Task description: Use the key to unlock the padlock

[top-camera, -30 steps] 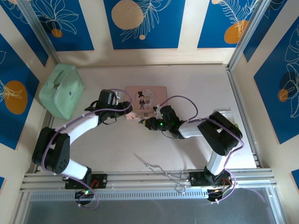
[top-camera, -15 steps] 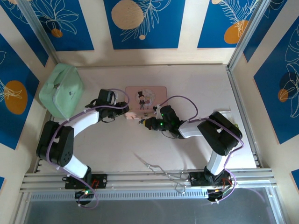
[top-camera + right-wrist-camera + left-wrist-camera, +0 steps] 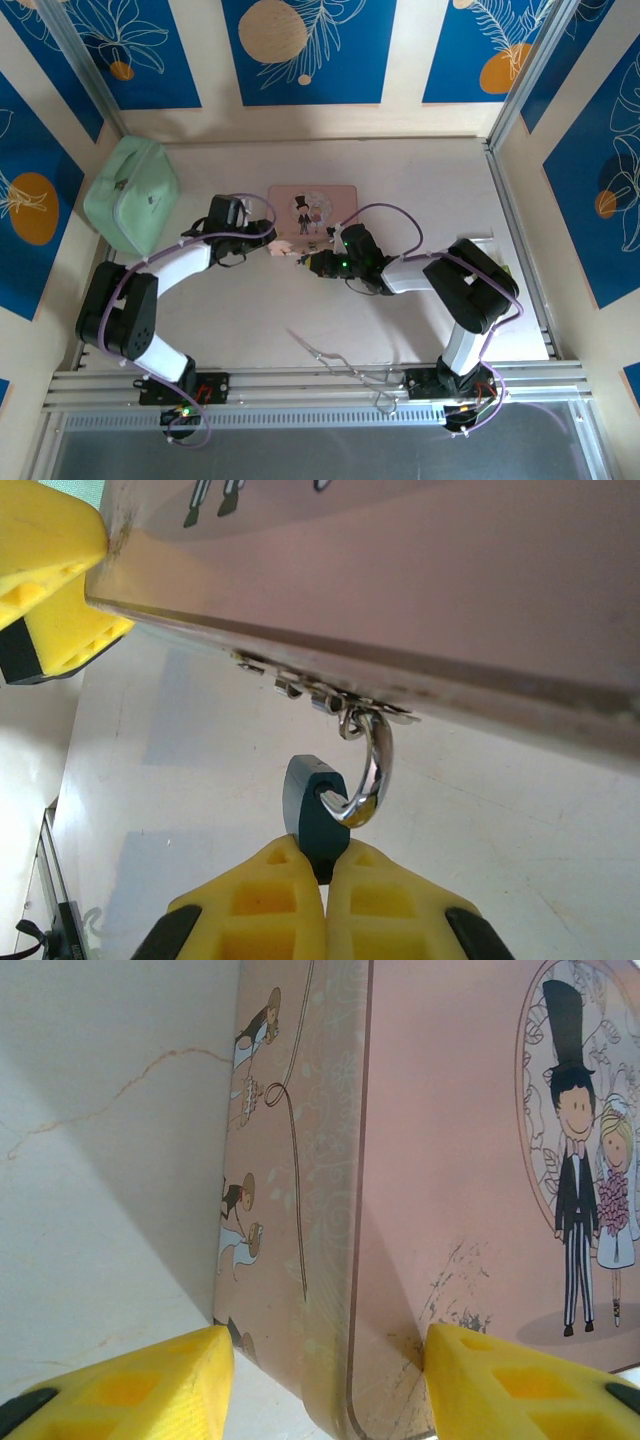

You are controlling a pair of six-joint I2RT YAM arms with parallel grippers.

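Top view: pink box [image 3: 312,210] lies flat on the table [image 3: 430,190], about 12 o'clock from table centre. Left gripper [image 3: 274,246] is at the box's 7 o'clock corner. Right gripper [image 3: 312,262] is just beside the box's near edge at 6 o'clock, and the two tips are near each other. Green pouch [image 3: 130,192] sits at 9 o'clock of the box, well apart. Thin silvery tool [image 3: 338,358] lies at 6 o'clock by the front rail

Right wrist: padlock [image 3: 312,815], blue body, hangs just off the box edge, its shackle [image 3: 370,770] hooked through a small metal hasp [image 3: 350,708] on the box side. Right gripper [image 3: 325,865] jaws are narrow, pinching the lower blue body, yellow fingers [image 3: 265,900] nearly meeting. Cannot tell if the shackle is latched. A yellow finger of the left gripper shows at 10 o'clock, against the box corner

Left wrist: left gripper [image 3: 325,1380] jaws are about half open, perhaps holding the box corner. One finger [image 3: 130,1385] is over bare table beside the box wall, the other over the lid, with the box corner between them. Contact cannot be told
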